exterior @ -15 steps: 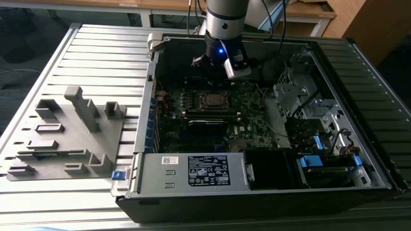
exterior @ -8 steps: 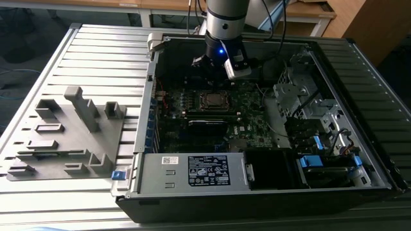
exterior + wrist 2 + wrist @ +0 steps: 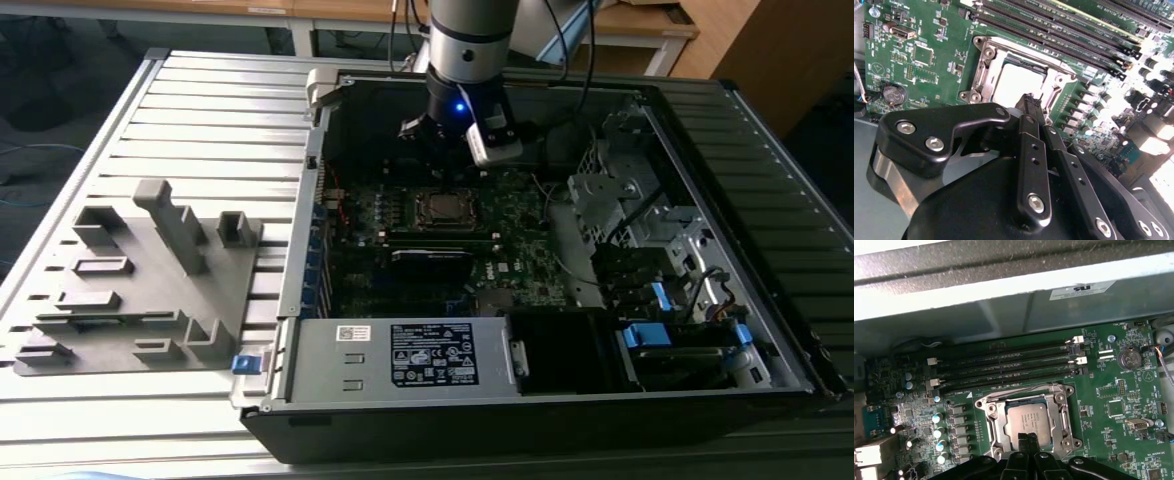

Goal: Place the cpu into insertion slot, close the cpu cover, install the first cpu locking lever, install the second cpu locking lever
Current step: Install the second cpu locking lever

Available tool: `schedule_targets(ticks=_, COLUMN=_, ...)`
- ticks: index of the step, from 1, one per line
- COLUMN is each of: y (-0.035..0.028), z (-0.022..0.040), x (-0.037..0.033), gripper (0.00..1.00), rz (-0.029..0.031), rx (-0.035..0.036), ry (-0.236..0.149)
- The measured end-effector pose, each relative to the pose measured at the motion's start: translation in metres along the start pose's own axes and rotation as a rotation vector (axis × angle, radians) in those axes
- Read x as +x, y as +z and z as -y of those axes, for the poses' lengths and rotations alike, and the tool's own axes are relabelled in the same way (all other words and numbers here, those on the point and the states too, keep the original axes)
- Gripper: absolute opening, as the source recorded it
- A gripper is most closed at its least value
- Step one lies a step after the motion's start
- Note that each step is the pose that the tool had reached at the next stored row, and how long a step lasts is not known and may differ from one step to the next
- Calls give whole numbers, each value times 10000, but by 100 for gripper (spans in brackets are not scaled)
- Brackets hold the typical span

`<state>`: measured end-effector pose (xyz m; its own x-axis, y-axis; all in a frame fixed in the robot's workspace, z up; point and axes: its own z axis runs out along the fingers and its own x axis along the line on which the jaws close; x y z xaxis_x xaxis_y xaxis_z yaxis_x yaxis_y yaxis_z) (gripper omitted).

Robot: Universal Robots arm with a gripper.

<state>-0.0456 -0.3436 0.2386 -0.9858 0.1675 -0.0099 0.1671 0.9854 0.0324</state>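
Gripper (image 3: 1028,439): seen in both wrist views (image 3: 1029,102) with its black fingers pressed together, nothing pinched between them; the tips are held just above one edge of the socket.
Cpu (image 3: 1027,419): seated flat in the insertion slot (image 3: 995,427), its silver top exposed; also seen in the second wrist view (image 3: 1016,82).
Cpu cover (image 3: 1056,412): the silver frame is laid down around the chip.
Motherboard (image 3: 1114,385): green, with long black memory slots (image 3: 1004,371) beside the socket.
Computer case (image 3: 534,400): laid open on a slatted table (image 3: 200,100); the arm (image 3: 467,60) is lowered into it in the exterior view.
Grey fixture (image 3: 147,280): rested on the table at the exterior view's left, apart from the case.
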Motion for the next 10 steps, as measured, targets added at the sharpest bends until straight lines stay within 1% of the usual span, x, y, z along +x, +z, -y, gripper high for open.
schedule_targets(ticks=2, y=0, z=8, x=-1, gripper=11, rz=1, rx=-2, ry=1)
schedule_targets(ticks=10, y=-5, z=10, x=-1, gripper=11, rz=0, rx=1, ry=1)
